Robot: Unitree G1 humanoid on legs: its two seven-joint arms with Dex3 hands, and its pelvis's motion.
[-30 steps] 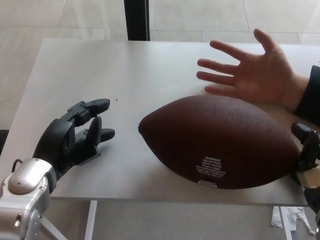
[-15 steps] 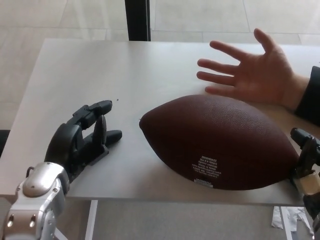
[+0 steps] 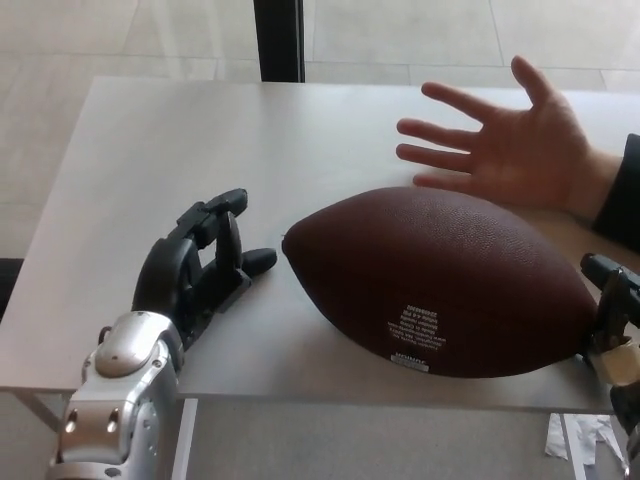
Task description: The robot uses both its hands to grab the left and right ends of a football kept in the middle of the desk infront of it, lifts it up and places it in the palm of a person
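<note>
Centrally, football point(image 3: 440, 280): brown, pebbled; white print, seemingly illegible.

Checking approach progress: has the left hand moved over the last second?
Yes. The left hand has moved right along the desk, closing on the football's near tip.

The brown, pebbled football point(image 3: 440, 285) lies on its side at the frame's lower right — white print facing up — resting on the grey surface point(image 3: 150, 160).
</note>
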